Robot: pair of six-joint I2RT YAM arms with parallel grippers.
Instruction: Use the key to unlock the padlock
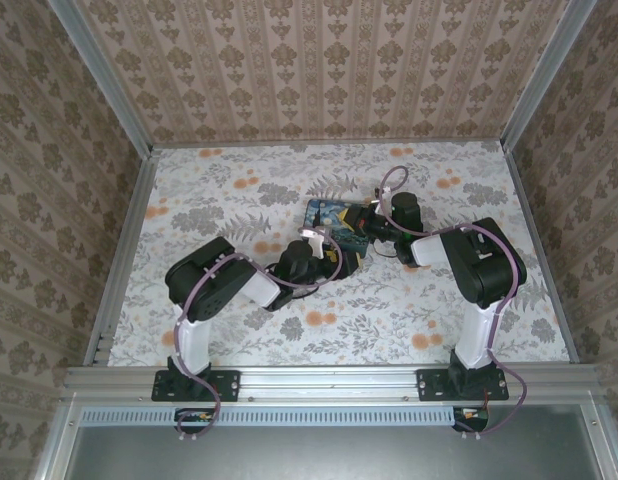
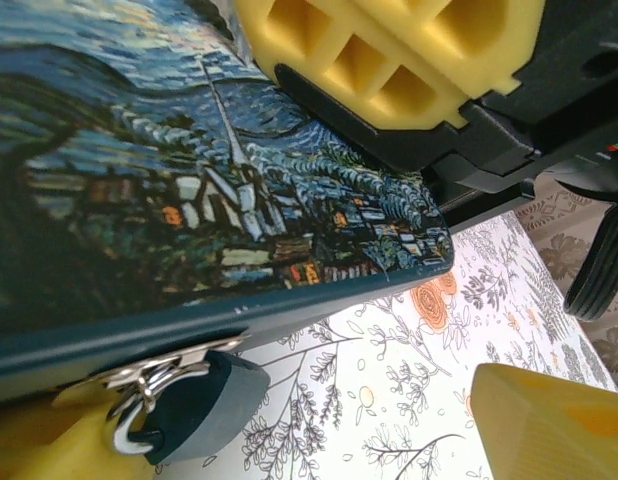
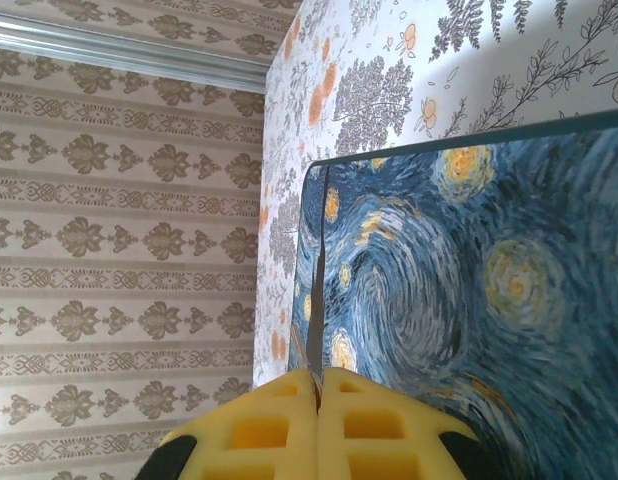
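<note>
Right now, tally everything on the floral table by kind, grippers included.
Dark box painted with a swirling blue-and-yellow night sky: 1
Small teal padlock with silver shackle: 1
Yellow-padded grippers: 2 (left gripper, right gripper)
Total: 4

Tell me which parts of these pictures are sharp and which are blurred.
Left wrist view: the padlock and the painted box are sharp, the near yellow fingertip is blurred. Right wrist view: the box swirls are sharp, the key shows edge-on, thin. Top external view: even light.
</note>
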